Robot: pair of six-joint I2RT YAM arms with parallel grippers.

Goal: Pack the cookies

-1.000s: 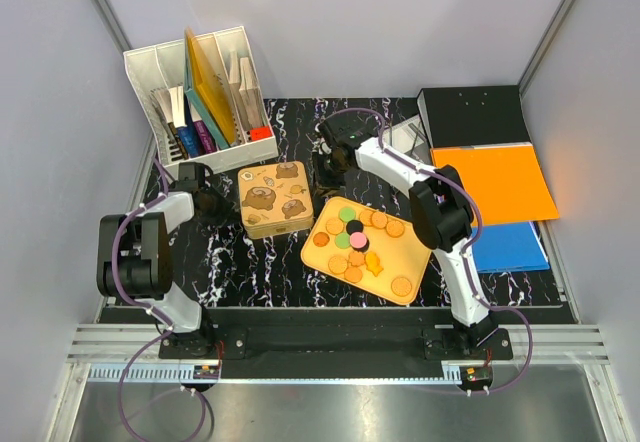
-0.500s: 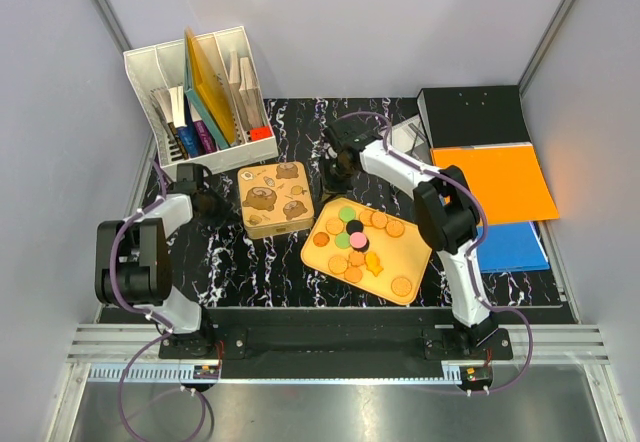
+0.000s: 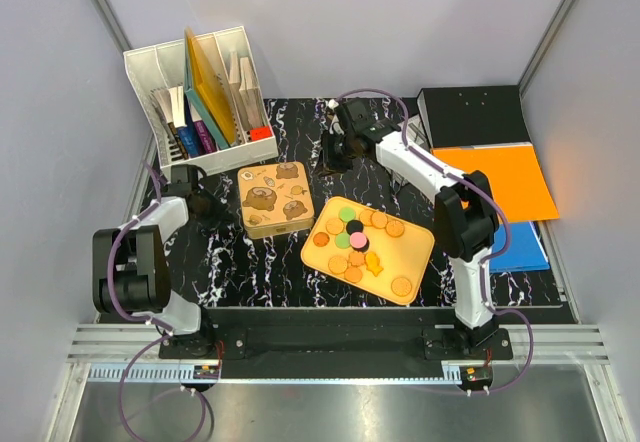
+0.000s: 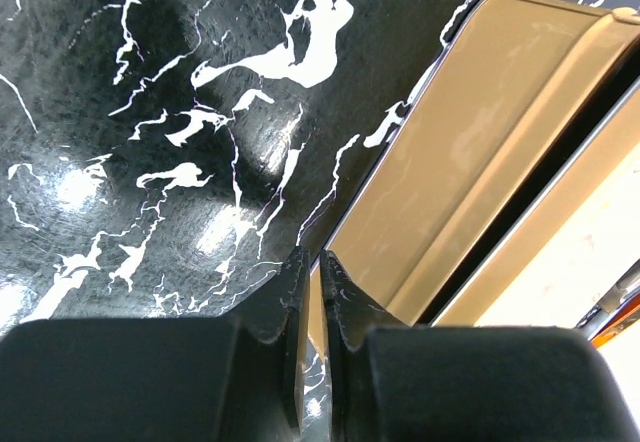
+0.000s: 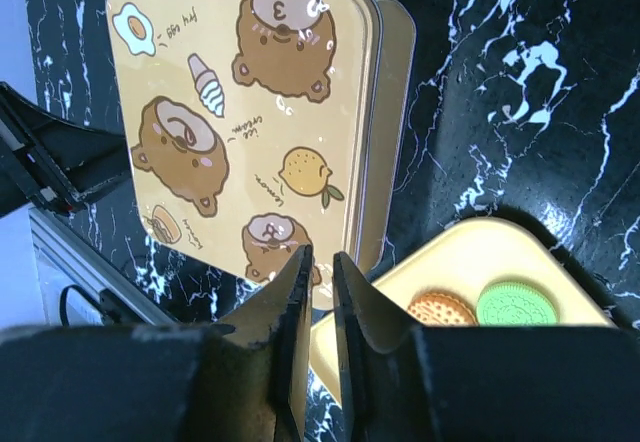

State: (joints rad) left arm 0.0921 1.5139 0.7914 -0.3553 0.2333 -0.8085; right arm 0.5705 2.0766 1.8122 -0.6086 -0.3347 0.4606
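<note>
The cookies [image 3: 355,240], several tan discs with green, pink, dark brown and an orange fish shape, lie on a yellow tray [image 3: 418,252]. A square tan tin with a bear-print lid [image 3: 272,199] sits closed to the tray's left. My left gripper [image 3: 208,202] is shut and empty, low beside the tin's left wall [image 4: 480,152]; its tips [image 4: 312,262] are just short of it. My right gripper [image 3: 330,165] is slightly open and empty, raised behind the tray. In its wrist view the tips [image 5: 320,262] hang over the lid [image 5: 240,132] and the tray corner [image 5: 500,252], with a tan cookie [image 5: 441,308] and a green one [image 5: 516,303].
A white file organizer [image 3: 200,92] with books stands at the back left. A black binder [image 3: 470,114], an orange folder [image 3: 500,182] and a blue folder [image 3: 515,247] lie at the right. The table top is black marble.
My right gripper has moved back and up, away from the gap between tin and tray. The left arm has shifted slightly by the tin. Tin, tray and cookies have not moved.
</note>
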